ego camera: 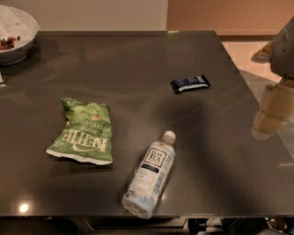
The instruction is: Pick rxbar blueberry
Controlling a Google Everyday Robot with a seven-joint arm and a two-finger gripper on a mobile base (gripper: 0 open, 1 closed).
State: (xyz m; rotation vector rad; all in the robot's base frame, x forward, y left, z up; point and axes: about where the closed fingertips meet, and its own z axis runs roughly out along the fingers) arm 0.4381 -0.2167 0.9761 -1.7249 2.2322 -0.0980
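Camera view: rxbar blueberry (190, 84) lies flat on the dark table (138, 55), beyond the bottle (149, 174). Gripper (268, 117) hovers at right, well apart, open and empty. It should come straight down across the bar's narrow width.

One camera, the only view, looks steeply down on a dark table (138, 59) from above its near edge and faces the far wall (92, 13). It stands close enough for the table to fill nearly the whole frame. A clear bottle (149, 176) lies low in the frame, just below centre, close to the lens. The table's near edge runs just in front of the bottle, its far edge well beyond the bottle near the top of the frame, and its right edge slants away to the bottle's right. The gripper (268, 114) comes in blurred at the frame's right margin, beyond and right of the bottle.
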